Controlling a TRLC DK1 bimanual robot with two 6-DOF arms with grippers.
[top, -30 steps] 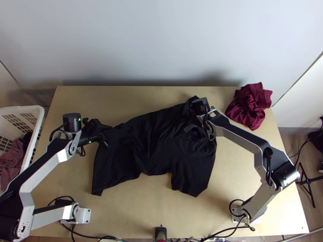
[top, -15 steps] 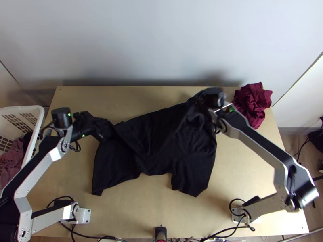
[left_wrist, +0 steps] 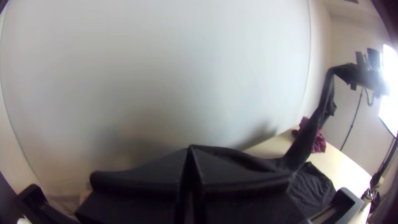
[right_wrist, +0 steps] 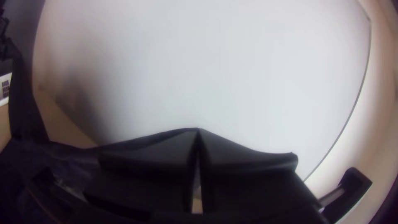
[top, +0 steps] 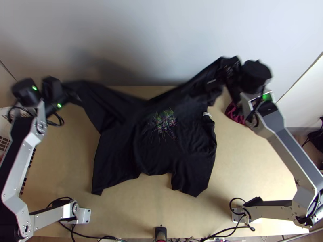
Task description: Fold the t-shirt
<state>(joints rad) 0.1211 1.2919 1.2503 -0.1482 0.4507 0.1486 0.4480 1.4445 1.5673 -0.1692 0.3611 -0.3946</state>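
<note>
the left gripper is closed, its two fingers brought together on one upper part of the shirt. the right gripper is closed too, pinching the other upper part; exactly which bit of cloth each has, i can't tell.

compared with half a second ago, the two grippers are farther apart: the left one has swung out to its own side, over by the basket, and the right one has gone outward and toward the wall. the shirt's upper edge goes with them, drawn up off the table into two raised ends with a sagging stretch between. a colourful print now shows on the middle of the shirt, and a small white tag near its right side.

the lower part still lies on the table, its two bottom corners where they were. the maroon cloth, in plain sight before, is now mostly behind the right arm.
</note>
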